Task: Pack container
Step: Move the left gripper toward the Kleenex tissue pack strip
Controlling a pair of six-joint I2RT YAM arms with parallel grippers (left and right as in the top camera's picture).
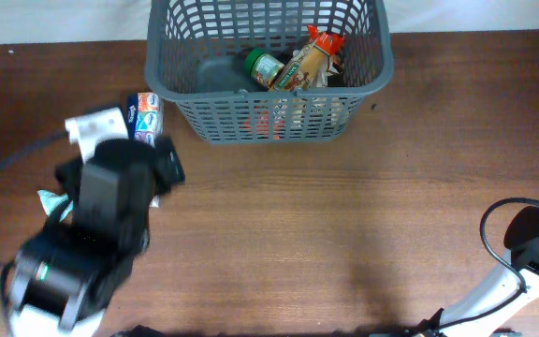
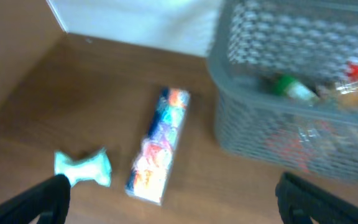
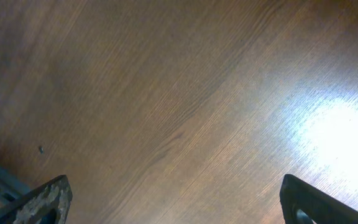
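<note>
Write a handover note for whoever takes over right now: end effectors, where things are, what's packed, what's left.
Left end effector: open, empty, above the pack and the teal packet.
Right end effector: open, empty, over bare table, away from the items.
Basket: at the far side of the table, centre. The pack and the teal packet lie on the table to its left.
Done: jar and snack bag are in the basket. Something red shows through its wall, but I cannot tell what.
Left: pack and teal packet not yet in.
</note>
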